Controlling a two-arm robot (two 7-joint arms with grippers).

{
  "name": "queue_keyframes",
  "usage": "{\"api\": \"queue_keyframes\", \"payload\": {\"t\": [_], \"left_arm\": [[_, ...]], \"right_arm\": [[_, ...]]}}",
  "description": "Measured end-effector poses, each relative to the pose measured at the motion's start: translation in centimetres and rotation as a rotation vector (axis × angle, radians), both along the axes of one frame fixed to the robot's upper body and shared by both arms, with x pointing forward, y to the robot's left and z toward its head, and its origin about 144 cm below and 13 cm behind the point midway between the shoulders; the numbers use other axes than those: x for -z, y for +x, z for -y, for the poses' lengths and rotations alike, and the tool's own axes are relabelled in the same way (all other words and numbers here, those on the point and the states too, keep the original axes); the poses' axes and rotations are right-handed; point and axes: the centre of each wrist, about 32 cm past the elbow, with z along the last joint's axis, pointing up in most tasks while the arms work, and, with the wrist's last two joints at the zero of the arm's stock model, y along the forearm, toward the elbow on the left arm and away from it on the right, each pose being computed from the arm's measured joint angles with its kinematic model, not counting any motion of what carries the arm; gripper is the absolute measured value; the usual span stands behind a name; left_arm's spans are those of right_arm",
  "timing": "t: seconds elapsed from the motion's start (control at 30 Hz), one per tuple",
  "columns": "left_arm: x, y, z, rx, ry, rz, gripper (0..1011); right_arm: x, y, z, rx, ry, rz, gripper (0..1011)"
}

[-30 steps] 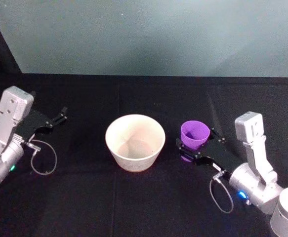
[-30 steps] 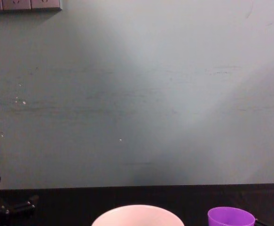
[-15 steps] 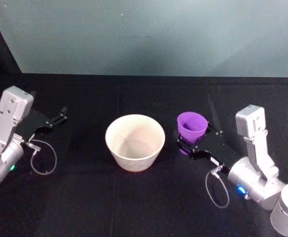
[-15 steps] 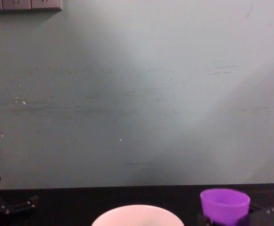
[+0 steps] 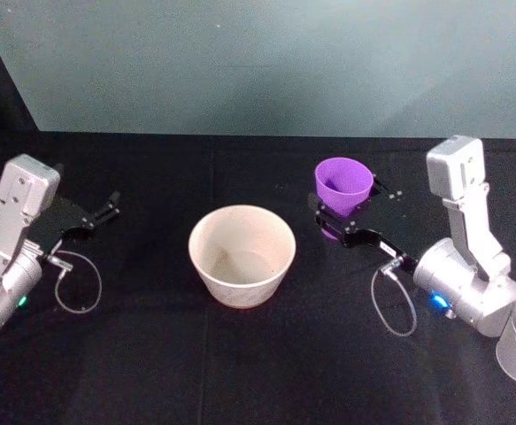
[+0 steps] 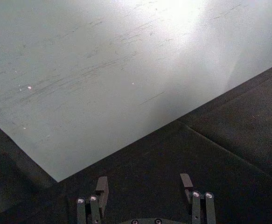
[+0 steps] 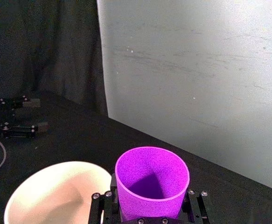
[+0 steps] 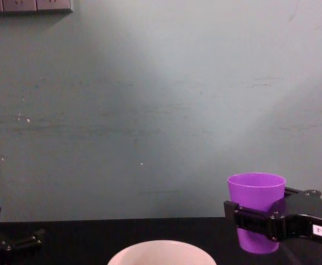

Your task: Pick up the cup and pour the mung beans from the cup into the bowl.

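Cup (image 5: 343,183) raised clear of desk (image 5: 266,354) since 0.5 s ago, upright, right of centre in head frame, right tool (image 5: 353,205) clamped round its lower half, bowl (image 5: 240,285) at frame centre, left tool (image 5: 109,206) parked far left, fingers apart

A bench (image 5: 240,372) draped in black cloth stretched across the scene, the cloth marked by faint straight creases. Behind it stood a pale grey-green wall panel (image 5: 266,62), its surface showing fine scratches and a few small white specks. A row of wall sockets (image 8: 28,5) sat high on the panel's left. A dark curtain (image 7: 42,46) hung beside the panel.
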Motion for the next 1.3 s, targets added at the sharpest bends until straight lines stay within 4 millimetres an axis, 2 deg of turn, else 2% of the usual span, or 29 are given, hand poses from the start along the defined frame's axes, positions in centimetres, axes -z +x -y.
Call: {"api": "queue_keyframes", "payload": {"t": [1.3], "left_arm": [[0.00, 0.00, 0.00, 0.000, 0.000, 0.000, 1000]], "right_arm": [[-0.47, 0.18, -0.03, -0.007, -0.007, -0.017, 726]]}}
